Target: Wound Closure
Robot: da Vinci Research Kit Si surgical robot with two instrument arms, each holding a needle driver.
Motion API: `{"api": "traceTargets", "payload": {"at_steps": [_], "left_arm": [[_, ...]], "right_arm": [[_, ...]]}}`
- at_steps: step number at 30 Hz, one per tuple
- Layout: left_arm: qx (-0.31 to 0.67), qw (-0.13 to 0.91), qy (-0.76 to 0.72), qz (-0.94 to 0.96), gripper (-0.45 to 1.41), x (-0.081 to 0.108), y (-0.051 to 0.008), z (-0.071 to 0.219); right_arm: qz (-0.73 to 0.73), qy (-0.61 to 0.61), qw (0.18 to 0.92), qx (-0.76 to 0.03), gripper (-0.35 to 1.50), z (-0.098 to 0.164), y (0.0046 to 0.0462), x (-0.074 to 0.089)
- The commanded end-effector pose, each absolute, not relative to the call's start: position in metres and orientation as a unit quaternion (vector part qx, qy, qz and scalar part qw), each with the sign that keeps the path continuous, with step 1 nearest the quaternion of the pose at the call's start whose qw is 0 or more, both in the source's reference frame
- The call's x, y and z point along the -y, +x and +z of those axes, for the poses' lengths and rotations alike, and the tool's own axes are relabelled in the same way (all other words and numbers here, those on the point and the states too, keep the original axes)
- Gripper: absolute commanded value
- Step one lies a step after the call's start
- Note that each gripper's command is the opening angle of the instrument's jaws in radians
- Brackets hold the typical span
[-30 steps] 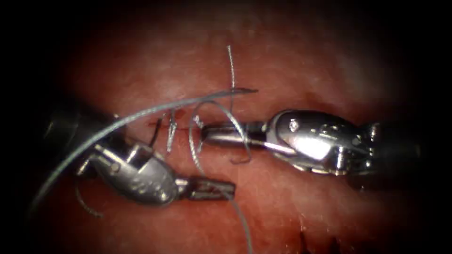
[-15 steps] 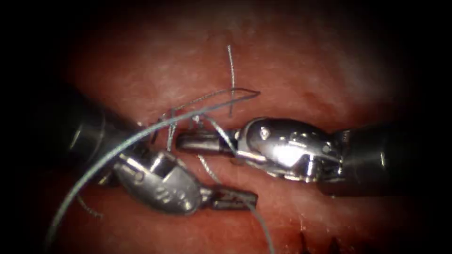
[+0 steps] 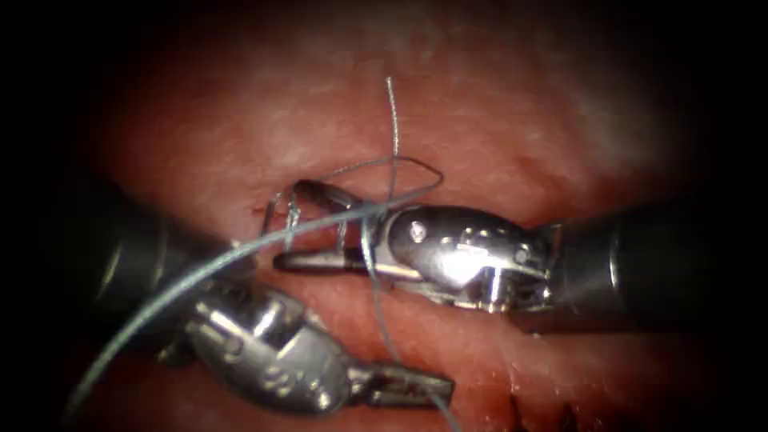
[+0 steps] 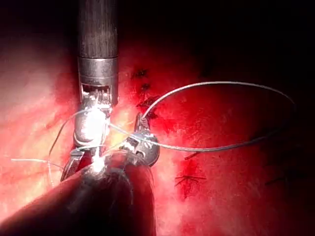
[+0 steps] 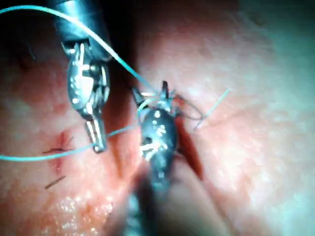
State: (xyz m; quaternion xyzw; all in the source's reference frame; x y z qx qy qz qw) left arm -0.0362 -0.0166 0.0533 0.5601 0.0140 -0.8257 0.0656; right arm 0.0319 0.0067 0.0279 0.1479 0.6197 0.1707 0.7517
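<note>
**Item: knot throw over the cut, thread wrapped on the right tool.**

- Tissue (image 3: 496, 120): pork belly. The cut (image 3: 262, 210) is the reference mark for this entry, and stitched thread crosses it.
- Right tool (image 3: 288, 224): reaches the cut from its right side. Its jaws stand wide apart, one tip just above the cut and the other just below, with short strands rising from the stitch between them. The jaws grip nothing. A turn of thread lies around the tool, just behind its jaws, to the right of the cut.
- Left tool (image 3: 436, 390): lies well below the cut and to its right. Its jaws are clamped on the thread.
- Thread (image 3: 200, 268): one long strand sweeps from far below and left of the cut, past it, to the wrap on the right tool. From the wrap it drops to the left tool's jaws.
- Short end of thread (image 3: 392, 112): stands upright, above and right of the cut.
- Needle: I cannot tell its place, nor whether it sits in the tissue.

Step, as judged: a throw of a knot, with the wrap in place and the free end not yet taken.

Next move, as judged: the open jaws need to close cleanly on one short strand at the cut without catching the tissue. The wrap must not slip off, and the left tool must keep its grip.
</note>
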Motion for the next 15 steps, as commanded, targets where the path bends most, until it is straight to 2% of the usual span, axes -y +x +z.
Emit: {"api": "traceTargets", "payload": {"at_steps": [1, 10, 12, 15], "left_arm": [[-0.011, 0.071, 0.560, -0.826, -0.45, 0.0177, -0.0363, 0.0533], [0.021, 0.106, 0.540, -0.835, -0.45, 0.0157, -0.0330, 0.0495], [0.026, 0.108, 0.535, -0.838, -0.45, 0.0146, -0.0317, 0.0489], [0.030, 0.114, 0.533, -0.838, -0.45, 0.0136, -0.0311, 0.0484]], "right_arm": [[0.166, 0.150, 0.757, -0.614, 0.88, 0.0283, 0.0323, -0.0056], [0.141, 0.164, 0.784, -0.582, 0.93, 0.0283, 0.0298, -0.0043], [0.129, 0.172, 0.788, -0.577, 0.81, 0.0284, 0.0287, -0.0034], [0.116, 0.180, 0.793, -0.570, 0.74, 0.0288, 0.0280, -0.0026]]}}
